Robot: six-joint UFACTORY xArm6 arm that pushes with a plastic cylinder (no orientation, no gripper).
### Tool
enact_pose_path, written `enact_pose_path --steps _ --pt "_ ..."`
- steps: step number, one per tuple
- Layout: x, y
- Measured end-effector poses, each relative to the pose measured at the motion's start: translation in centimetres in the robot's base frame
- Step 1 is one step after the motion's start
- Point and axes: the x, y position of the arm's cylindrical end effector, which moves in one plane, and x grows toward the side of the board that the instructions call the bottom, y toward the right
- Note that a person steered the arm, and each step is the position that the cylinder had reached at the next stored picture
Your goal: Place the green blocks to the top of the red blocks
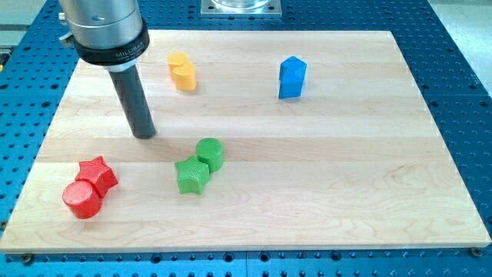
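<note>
— How's the light?
— Bright and even from overhead. My tip (144,135) casts only a faint shadow on the wooden board (323,192).
— Any glare or blur?
— Mild sheen on the metal collar (105,35); otherwise sharp.

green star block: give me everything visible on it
The green star block looks like ribbed, matte plastic, a star-shaped prism lying flat on the wooden board, below centre and towards the view's left. Its upper right point touches the green cylinder. My tip is apart from it, up and to the view's left.

Likely a lab, blue perforated bench (453,69), wooden board (346,177)
</note>
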Motion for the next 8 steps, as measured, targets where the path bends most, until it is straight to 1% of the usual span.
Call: enact_pose_path --steps 2,3,4,5,6,7,8 --pt "0.7 0.0" --pt "-0.3 0.0" --pt "0.9 0.9" --pt "2.6 2.5" --pt "3.3 5.7" --pt "6.6 5.7" --pt "10.4 4.2"
